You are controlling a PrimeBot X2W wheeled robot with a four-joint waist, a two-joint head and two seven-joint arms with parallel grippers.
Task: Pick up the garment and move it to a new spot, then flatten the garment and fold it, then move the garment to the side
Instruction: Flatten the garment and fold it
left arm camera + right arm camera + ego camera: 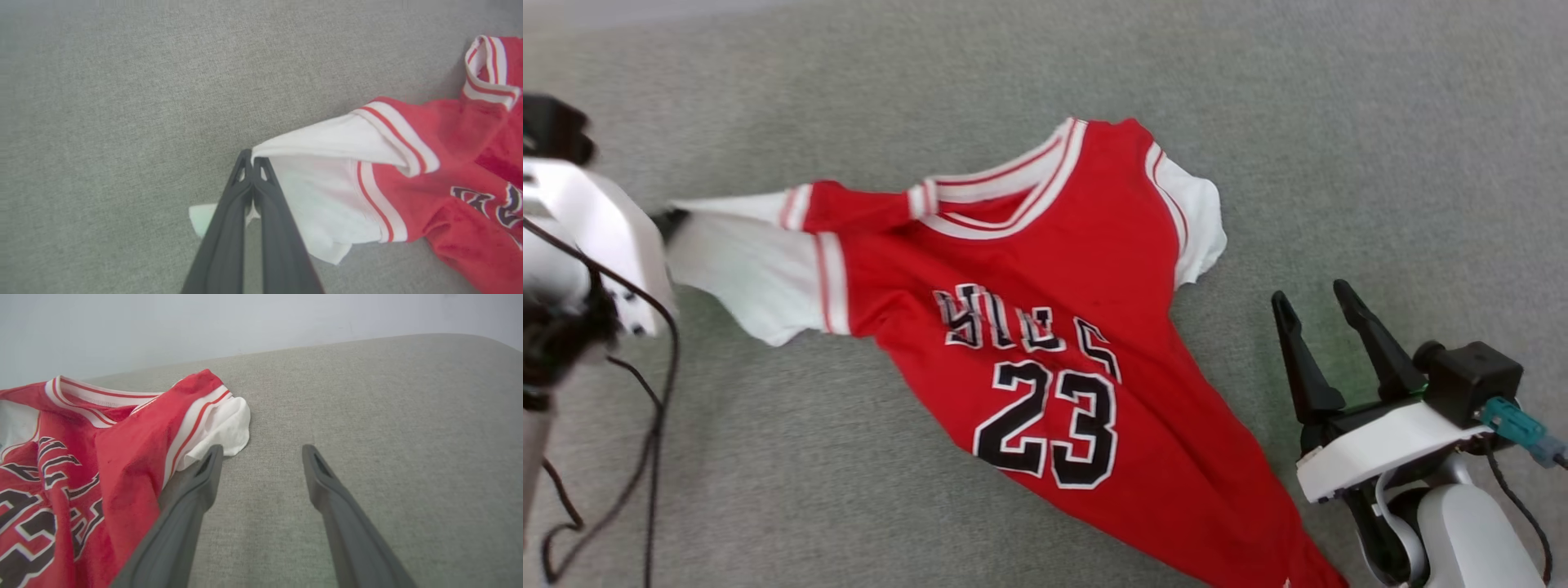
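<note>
The garment (1045, 294), a red jersey with white sleeves and black "23" print, lies front-up and wrinkled on the grey fabric surface (1339, 122). Its hem runs off toward the lower right. Its left sleeve (327, 171) is pulled out taut toward my left gripper (251, 157), whose fingers are pressed together on the sleeve's white edge; a bit of white cloth shows on both sides of them. In the head view the left gripper (671, 219) peeks out from behind its pale wrist. My right gripper (1312, 294) stands open and holds nothing, just right of the garment (81, 457), near its other sleeve (222, 428).
Black cables (654, 408) hang from the left arm at the left edge. The grey surface (388, 416) extends wide to the right and far side, ending at a pale wall (245, 322).
</note>
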